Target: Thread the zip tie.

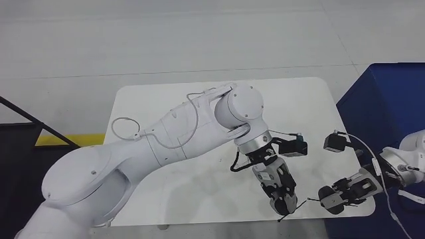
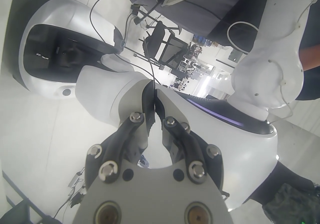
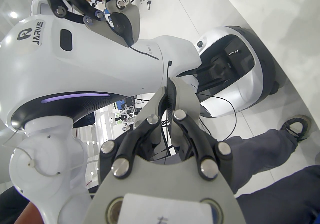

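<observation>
We see the left tool (image 2: 153, 89) with its two dark-padded fingers pressed together on a thin black strip (image 2: 150, 64), which sticks out past the fingertips and ends in a free tip. The right tool (image 3: 170, 83) is likewise closed. It pinches the zip tie (image 3: 167, 73) just below its small square head (image 3: 170, 62), so the head stands clear of the fingertips, and the rest of the tie runs back between the fingers toward the wrist. From the right wrist, the left tool (image 3: 130, 43) appears farther off. The strip (image 3: 143, 52) it holds points at the head, with its tip close beside the head but not through it. We cannot tell whether the strip and the zip tie are one piece joined behind the tools. From above, the left tool (image 1: 282, 204) hangs over the near right part of the white worktop (image 1: 166, 106). It sits at the end of a large white arm (image 1: 166, 139) that comes in from the near left, runs out over the middle and bends back toward the near edge. The right tool (image 1: 330, 199) is just to its right, over the worktop's near right corner, facing left toward it; the two are close together but apart. A dark blue panel (image 1: 392, 113) stands to the right of the worktop, and pale grey floor (image 1: 199, 26) lies beyond its far edge.
</observation>
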Controlling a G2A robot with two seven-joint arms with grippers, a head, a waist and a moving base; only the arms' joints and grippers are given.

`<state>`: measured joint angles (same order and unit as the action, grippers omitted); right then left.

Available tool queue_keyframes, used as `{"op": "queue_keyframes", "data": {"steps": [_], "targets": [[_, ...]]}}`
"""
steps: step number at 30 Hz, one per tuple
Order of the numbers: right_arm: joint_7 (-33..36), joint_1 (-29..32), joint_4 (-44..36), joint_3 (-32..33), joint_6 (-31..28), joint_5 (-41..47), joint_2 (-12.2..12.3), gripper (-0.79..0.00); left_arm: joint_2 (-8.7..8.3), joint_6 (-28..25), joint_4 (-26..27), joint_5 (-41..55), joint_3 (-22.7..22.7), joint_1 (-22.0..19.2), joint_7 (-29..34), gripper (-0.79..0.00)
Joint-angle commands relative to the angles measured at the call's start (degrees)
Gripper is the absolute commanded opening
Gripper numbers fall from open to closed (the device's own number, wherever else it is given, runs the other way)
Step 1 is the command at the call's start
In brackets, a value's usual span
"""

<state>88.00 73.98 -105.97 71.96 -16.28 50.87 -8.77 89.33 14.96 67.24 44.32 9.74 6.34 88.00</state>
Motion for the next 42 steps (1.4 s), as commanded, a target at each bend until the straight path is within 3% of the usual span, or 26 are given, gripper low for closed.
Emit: {"op": "queue_keyframes", "data": {"steps": [1,21,35,42], "targets": [[0.0,0.0,0.0,0.0,0.0,0.0,0.0,-0.785,0.20,0.3,0.1,-0.1,0.0,0.3,0.0,-0.785],[0.0,0.0,0.0,0.0,0.0,0.0,0.0,-0.785,2.47,-0.8,-3.8,-1.5,0.0,-0.3,0.0,-0.785],[0.0,0.0,0.0,0.0,0.0,0.0,0.0,-0.785,1.20,-1.2,-2.2,1.3,0.0,-0.2,0.0,-0.785],[0.0,0.0,0.0,0.0,0.0,0.0,0.0,-0.785,1.35,-0.4,-2.2,0.5,0.0,-0.1,0.0,-0.785]]}}
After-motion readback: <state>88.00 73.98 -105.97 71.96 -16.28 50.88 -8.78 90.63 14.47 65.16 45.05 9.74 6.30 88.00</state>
